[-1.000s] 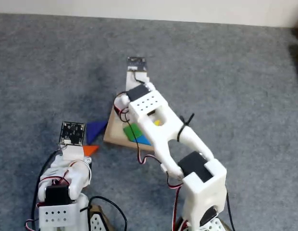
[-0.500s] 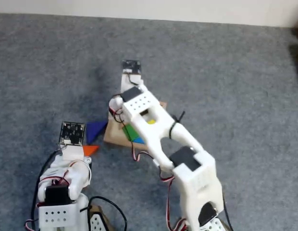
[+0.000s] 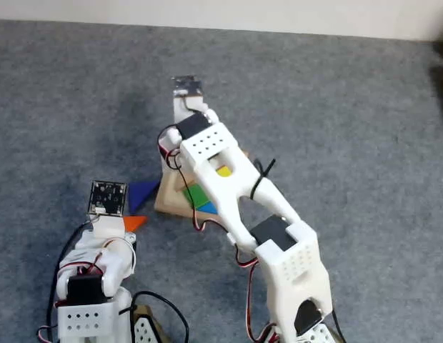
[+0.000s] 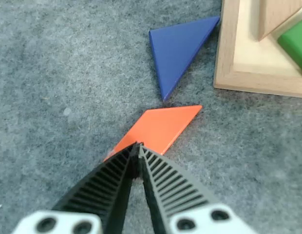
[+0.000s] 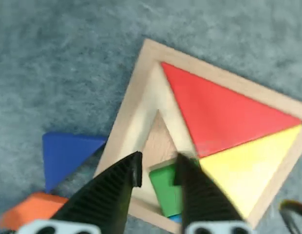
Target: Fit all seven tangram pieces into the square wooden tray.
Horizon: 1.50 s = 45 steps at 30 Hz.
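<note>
Right gripper (image 5: pixel 158 168), parted and empty, hangs over the plain wooden triangle (image 5: pixel 158 141) in the wooden tray (image 5: pixel 124 102); best lowered squarely astride it. Left gripper (image 4: pixel 139 153), clenched empty, tips over the orange parallelogram (image 4: pixel 163 127).

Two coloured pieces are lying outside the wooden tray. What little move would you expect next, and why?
Probably the left tool should open and lower around the orange piece. It is shut, its tip just over that piece, which lies on the carpet outside the tray beside the blue triangle. The right tool hangs open over the tray.
</note>
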{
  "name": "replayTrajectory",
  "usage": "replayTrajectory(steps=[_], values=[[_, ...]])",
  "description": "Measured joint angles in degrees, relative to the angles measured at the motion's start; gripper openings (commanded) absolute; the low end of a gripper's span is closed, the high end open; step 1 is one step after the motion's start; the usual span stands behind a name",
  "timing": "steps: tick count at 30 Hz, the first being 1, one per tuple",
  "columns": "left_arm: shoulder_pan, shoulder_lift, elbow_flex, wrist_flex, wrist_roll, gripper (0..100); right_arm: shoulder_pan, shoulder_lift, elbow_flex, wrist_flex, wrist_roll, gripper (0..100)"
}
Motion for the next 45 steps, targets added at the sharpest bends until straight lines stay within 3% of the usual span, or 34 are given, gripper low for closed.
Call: replayTrajectory(steps=[4,14,26,36,45], values=[[0.0,0.0,0.0,0.0,0.0,0,-1.7,1.4,-0.1,-2.3,4.3,0.5],[0.0,0.0,0.0,0.0,0.0,0,-1.7,7.3,1.5,-4.2,6.5,0.5],[0.0,0.0,0.0,0.0,0.0,0,2.1,6.5,1.4,7.5,8.6,0.5],[0.0,0.0,0.0,0.0,0.0,0,2.2,-13.8,2.6,14.2,11.8,0.5],[0.0,0.0,0.0,0.0,0.0,0,7.0,-37.9,21.5,20.1,22.2,0.5]])
